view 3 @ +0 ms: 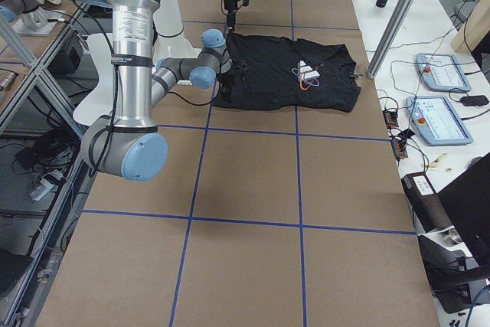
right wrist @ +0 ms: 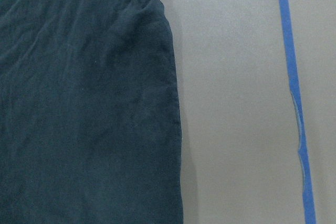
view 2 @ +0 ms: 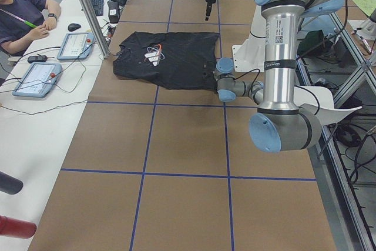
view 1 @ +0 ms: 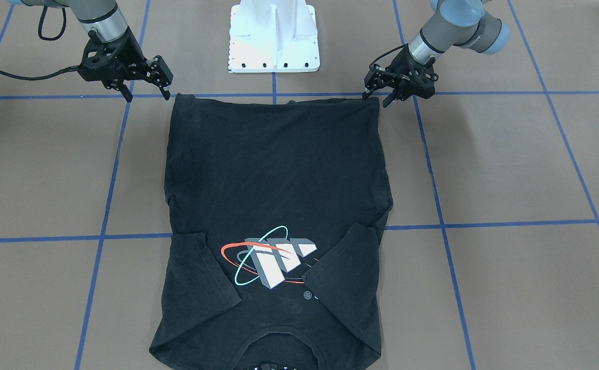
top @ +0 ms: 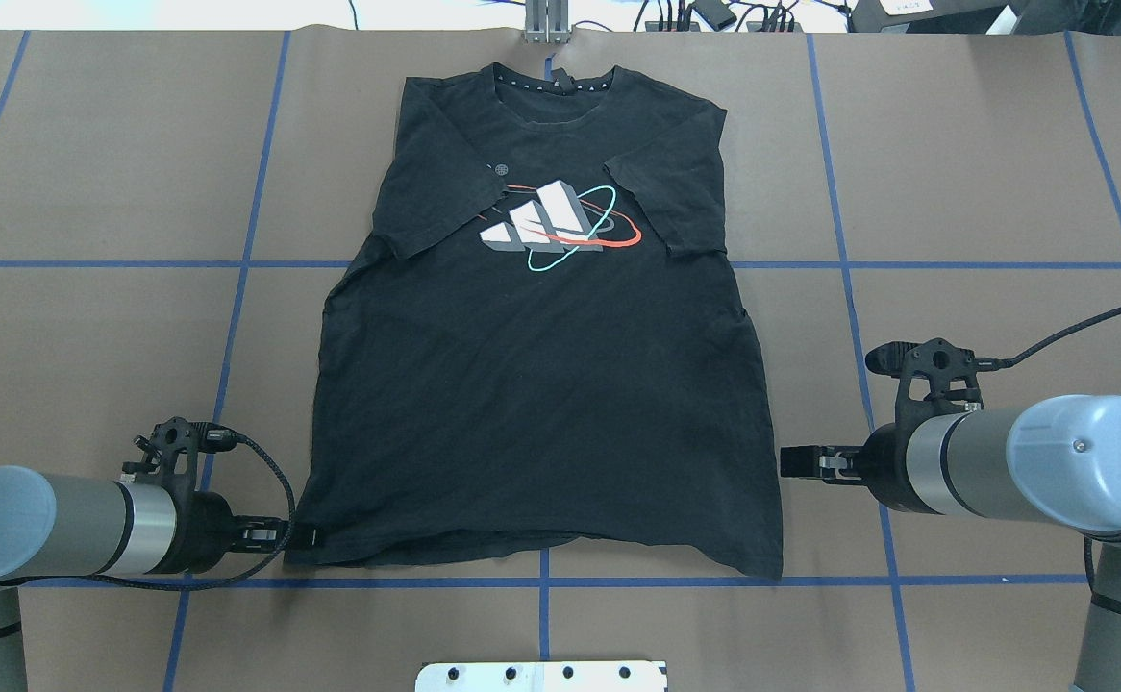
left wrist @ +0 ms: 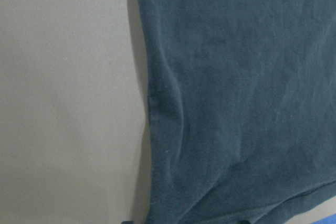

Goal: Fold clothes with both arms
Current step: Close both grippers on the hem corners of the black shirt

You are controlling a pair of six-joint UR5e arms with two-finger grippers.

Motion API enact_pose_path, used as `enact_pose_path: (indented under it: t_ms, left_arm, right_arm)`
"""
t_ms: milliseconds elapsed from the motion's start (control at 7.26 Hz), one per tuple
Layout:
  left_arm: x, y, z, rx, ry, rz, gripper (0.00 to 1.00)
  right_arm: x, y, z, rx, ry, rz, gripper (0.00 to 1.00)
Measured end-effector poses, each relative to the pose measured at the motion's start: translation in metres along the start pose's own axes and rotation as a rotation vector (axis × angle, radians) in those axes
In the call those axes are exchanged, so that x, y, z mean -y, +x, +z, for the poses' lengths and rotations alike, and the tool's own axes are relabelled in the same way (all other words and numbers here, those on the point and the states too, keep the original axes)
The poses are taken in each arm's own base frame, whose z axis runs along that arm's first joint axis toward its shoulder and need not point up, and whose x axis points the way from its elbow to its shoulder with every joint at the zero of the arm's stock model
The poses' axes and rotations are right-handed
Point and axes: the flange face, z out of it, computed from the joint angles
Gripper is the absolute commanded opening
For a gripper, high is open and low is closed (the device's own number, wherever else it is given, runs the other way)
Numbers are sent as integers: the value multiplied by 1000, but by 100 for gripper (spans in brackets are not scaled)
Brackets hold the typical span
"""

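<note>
Observe T-shirt (top: 541, 404) spread flat on table (top: 89, 336), logo (top: 560, 229) facing up, collar at far edge, hem near pedestal (view 1: 274, 36). Note both sleeves (top: 435, 192) folded inward over chest, partly covering logo. Find left gripper (view 1: 375, 99) low at near left hem corner, jaws parted fairly wide with corner between them; cannot tell whether touching cloth. Find right gripper (view 1: 146, 95) just beside near right hem corner, jaws spread wide, holding nothing, inner fingertip close to shirt edge.
</note>
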Motion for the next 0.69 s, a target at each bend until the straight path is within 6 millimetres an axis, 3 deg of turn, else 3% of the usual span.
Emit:
enact_pose_path:
  t_ms: [138, 688]
  left_arm:
    - [0, -3, 4, 8, -3, 1, 70]
    - [-2, -4, 6, -9, -7, 4, 37]
  right_arm:
    - [0, 0, 0, 0, 0, 0, 100]
    - [0, -1, 0, 1, 0, -1, 100]
